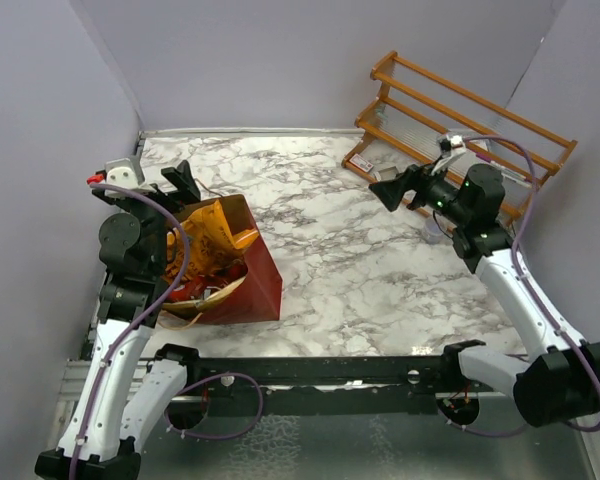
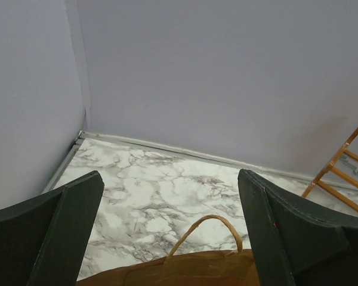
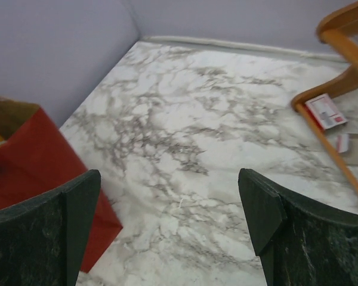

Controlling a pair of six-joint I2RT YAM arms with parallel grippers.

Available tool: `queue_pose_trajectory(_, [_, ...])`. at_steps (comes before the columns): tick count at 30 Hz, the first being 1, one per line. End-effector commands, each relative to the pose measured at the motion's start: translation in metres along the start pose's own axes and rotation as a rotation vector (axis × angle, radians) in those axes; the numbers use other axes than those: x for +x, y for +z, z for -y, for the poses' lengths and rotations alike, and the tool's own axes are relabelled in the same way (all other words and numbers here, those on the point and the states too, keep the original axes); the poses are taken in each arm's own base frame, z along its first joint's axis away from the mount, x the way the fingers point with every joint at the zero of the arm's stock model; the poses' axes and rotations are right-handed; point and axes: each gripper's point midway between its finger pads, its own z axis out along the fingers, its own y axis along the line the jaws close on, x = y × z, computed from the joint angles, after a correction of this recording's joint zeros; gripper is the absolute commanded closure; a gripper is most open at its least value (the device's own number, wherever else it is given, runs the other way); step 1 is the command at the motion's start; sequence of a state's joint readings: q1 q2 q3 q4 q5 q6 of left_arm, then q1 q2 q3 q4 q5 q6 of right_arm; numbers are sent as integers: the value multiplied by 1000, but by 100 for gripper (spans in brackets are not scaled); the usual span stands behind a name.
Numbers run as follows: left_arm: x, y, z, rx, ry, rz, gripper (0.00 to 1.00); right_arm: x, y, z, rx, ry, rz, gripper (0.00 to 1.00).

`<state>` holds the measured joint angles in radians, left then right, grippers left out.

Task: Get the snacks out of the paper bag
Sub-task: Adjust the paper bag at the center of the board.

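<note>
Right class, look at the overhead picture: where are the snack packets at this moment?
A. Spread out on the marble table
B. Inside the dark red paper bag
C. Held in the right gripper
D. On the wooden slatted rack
B: the top view shows the snacks lying inside the open paper bag on the left side of the table.

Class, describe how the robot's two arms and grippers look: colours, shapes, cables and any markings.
The left arm and the right arm both have white link shells joined by bulky black joints. A thin purple cable loops along each. The right arm's wrist shows small green lights. The left gripper and right gripper each carry two broad, flat, dark fingers with angled tips.
</note>
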<state>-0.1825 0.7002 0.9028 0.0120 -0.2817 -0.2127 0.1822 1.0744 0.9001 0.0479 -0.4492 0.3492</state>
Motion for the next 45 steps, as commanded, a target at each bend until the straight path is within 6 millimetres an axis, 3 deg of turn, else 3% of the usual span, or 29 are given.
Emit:
queue_pose_trajectory(1, [-21, -3, -4, -21, -50, 89, 1, 13, 10, -64, -361, 38, -77, 1])
queue_pose_trajectory(6, [-22, -3, -9, -42, -49, 103, 1, 39, 39, -110, -486, 14, -179, 1])
queue_pose_trajectory(12, [-23, -5, -13, -54, -51, 117, 1, 57, 90, -171, -614, -36, -257, 1])
queue_pose_trajectory(17, [-19, -7, -15, -61, -50, 121, 1, 50, 136, -224, -657, -154, -233, 1])
queue_pose_trajectory(22, [-20, -8, -19, -83, -48, 128, 1, 55, 169, -268, -723, -233, -216, 15])
queue_pose_trajectory(29, [-29, -13, -18, -80, -68, 138, 1, 79, 204, -313, -744, -318, -228, 19])
queue_pose_trajectory(31, [-33, -14, -17, -80, -77, 134, 1, 87, 217, -317, -713, -310, -235, 27])
queue_pose_trajectory(32, [-37, -15, -16, -78, -84, 137, 1, 88, 223, -317, -691, -302, -233, 42])
queue_pose_trajectory(34, [-45, -17, -13, -65, -94, 143, 1, 81, 229, -317, -642, -272, -220, 78])
queue_pose_trajectory(36, [-49, -18, -9, -49, -100, 136, 1, 67, 232, -310, -563, -241, -197, 97])
queue_pose_trajectory(39, [-53, -17, -2, -28, -105, 118, 1, 32, 221, -306, -491, -233, -144, 99])
queue_pose_trajectory(43, [-58, -15, 3, -20, -115, 81, 1, -29, 189, -298, -400, -231, -57, 99])
queue_pose_trajectory(45, [-59, -15, 6, -16, -122, 56, 1, -38, 175, -283, -327, -233, -49, 99])
